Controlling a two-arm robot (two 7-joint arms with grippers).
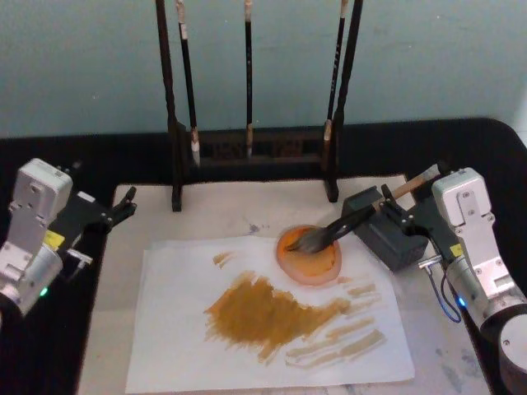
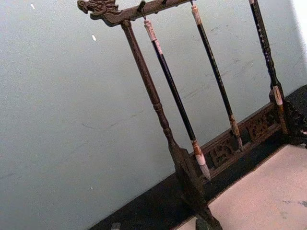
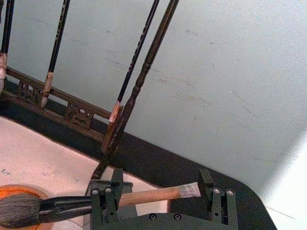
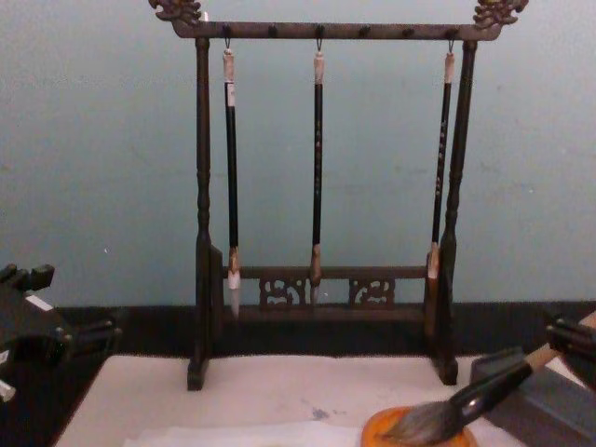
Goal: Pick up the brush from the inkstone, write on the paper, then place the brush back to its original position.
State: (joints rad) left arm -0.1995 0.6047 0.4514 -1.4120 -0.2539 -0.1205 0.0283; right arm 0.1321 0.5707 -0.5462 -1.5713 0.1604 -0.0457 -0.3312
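Observation:
The brush lies tilted, its tan handle resting on the dark inkstone and its grey tuft over an orange dish. My right gripper is open at the handle's white-wrapped end; in the right wrist view the fingers stand wide apart with the handle between them, untouched. The paper lies on the mat, marked with a broad ochre patch and several paler strokes. My left gripper hangs open at the mat's far left corner, holding nothing.
A dark wooden rack with three thin hanging brushes stands on the mat's far edge, also seen as the rack. The cream felt mat covers the black table. The blue-grey wall rises close behind.

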